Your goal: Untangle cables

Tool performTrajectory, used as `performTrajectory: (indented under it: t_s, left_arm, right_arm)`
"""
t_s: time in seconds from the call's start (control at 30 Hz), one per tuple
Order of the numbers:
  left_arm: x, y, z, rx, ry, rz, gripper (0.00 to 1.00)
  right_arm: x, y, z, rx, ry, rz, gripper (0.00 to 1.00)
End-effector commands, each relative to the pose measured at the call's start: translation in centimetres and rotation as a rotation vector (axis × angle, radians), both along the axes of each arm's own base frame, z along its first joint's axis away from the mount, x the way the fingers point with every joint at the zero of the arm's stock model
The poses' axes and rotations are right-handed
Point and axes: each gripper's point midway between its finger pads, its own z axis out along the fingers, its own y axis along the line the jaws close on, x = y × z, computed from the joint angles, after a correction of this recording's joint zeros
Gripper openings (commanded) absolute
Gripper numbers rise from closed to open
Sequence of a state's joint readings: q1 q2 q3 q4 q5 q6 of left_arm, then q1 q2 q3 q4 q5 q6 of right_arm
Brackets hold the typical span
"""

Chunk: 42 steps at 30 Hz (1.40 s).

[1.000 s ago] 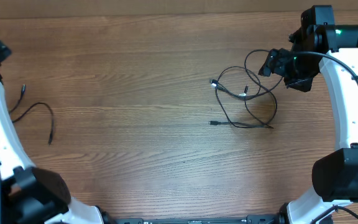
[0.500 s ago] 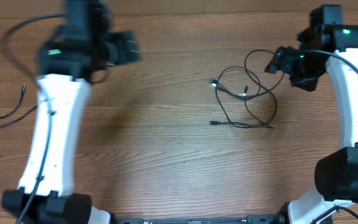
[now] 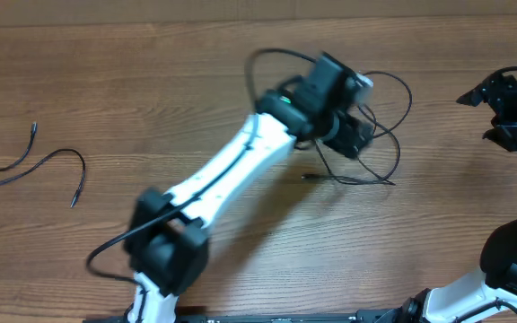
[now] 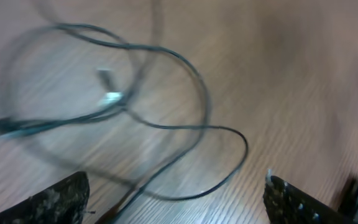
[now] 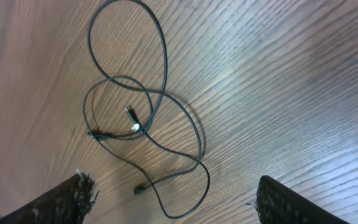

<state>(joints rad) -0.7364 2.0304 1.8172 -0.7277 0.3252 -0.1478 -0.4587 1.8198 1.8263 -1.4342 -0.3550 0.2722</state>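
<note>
Tangle half covered, wrist view smeared
Upper centre overhead, the left arm (image 3: 232, 166) hides part of the cables (image 3: 366, 181); the left wrist view blurs them, plug (image 4: 109, 96) indistinct.

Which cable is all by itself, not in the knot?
The loose cable far left, lying apart; the tangled cables lie bunched below the left gripper.

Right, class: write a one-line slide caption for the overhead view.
Left gripper hovers open over the tangled cables while the right gripper stands aside.

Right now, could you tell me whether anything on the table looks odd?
Yes: the tangled cables lie in overlapping loops right of centre, while a loose cable sits apart at the far left edge. Nothing looks damaged.
</note>
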Motion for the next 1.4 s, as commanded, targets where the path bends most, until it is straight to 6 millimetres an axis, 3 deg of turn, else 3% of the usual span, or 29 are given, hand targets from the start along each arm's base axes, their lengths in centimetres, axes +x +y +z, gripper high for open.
performTrajectory:
  t_s: [0.0, 0.07, 0.17, 0.33, 0.7, 0.9, 0.97, 1.03, 1.07, 1.17, 1.37]
  left_arm:
    - [-1.8, -2.5, -4.2, 0.022, -0.027, -0.221, 0.89]
    - [-2.7, -3.6, -6.4, 0.012, -0.008, -0.305, 0.84]
    - [-3.7, -4.2, -8.1, -0.008, 0.041, -0.357, 0.8]
    - [-5.9, -4.8, -8.8, -0.073, 0.109, -0.466, 0.8]
    - [-7.8, -4.6, -11.6, -0.071, 0.235, -0.496, 0.69]
    - [-7.1, -4.6, -12.2, -0.039, 0.199, -0.479, 0.36]
    - [-5.6, -3.3, -13.4, 0.062, 0.168, -0.401, 0.17]
    - [-4.2, -1.9, -14.0, 0.151, 0.145, -0.313, 0.06]
    - [-3.4, -1.2, -13.9, 0.186, 0.136, -0.266, 0.04]
    - [-1.0, 0.1, -10.9, 0.199, 0.095, -0.153, 0.04]
    - [3.3, 1.8, 1.7, 0.027, -0.014, 0.036, 0.04]
  right_arm:
    - [0.5, 0.7, 1.1, 0.016, -0.046, 0.033, 0.83]
    - [0.7, 1.2, 1.1, 0.012, -0.051, 0.058, 0.83]
    - [0.8, 1.5, 1.1, 0.009, -0.053, 0.072, 0.83]
    - [0.9, 1.6, 1.1, 0.008, -0.054, 0.079, 0.83]
    - [0.9, 1.7, 1.1, 0.007, -0.056, 0.08, 0.83]
    - [0.9, 1.6, 1.1, 0.006, -0.058, 0.08, 0.83]
    - [0.9, 1.6, 1.1, 0.007, -0.057, 0.08, 0.83]
    - [0.9, 1.6, 1.1, 0.007, -0.057, 0.08, 0.83]
    - [0.9, 1.7, 1.1, 0.008, -0.056, 0.08, 0.83]
    - [1.0, 2.0, 1.1, 0.009, -0.055, 0.089, 0.83]
    - [1.5, 4.6, 1.1, 0.009, -0.069, 0.187, 0.83]
